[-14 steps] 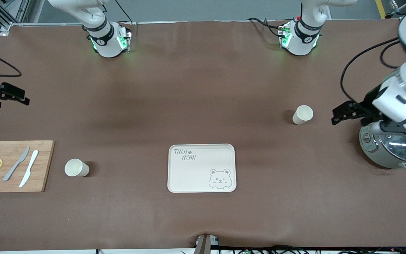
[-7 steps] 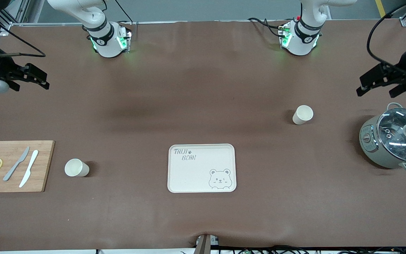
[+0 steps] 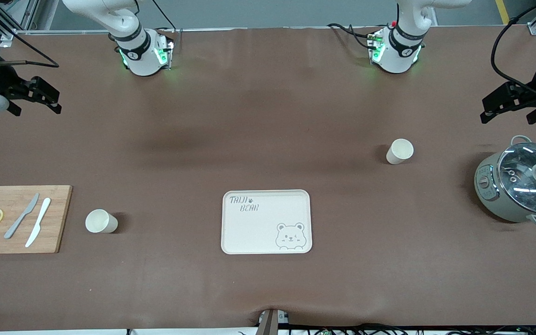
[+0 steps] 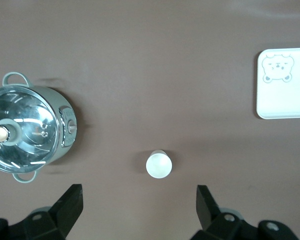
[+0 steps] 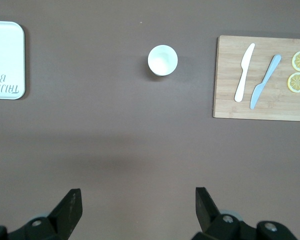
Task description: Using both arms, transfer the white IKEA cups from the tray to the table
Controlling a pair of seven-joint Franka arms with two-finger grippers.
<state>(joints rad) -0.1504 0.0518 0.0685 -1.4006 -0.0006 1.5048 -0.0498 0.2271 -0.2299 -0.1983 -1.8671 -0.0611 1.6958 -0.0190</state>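
Observation:
Two white cups stand upright on the brown table. One cup [image 3: 399, 151] is toward the left arm's end, also in the left wrist view [image 4: 159, 164]. The other cup [image 3: 101, 221] is toward the right arm's end, beside the cutting board, also in the right wrist view [image 5: 162, 60]. My left gripper [image 3: 491, 109] [image 4: 139, 199] is open and empty, high over the table near the pot. My right gripper [image 3: 54, 102] [image 5: 137, 200] is open and empty, high over the table's edge at its own end. Neither touches a cup.
A cream tray with a bear drawing [image 3: 266, 221] lies in the middle, nearer the front camera. A steel pot with a glass lid [image 3: 521, 186] stands at the left arm's end. A wooden board [image 3: 19, 218] holds two knives and lemon slices.
The left gripper has moved off the pot toward the robots' bases, uncovering the lid. The right gripper has moved toward the bases too. The cups have not moved.

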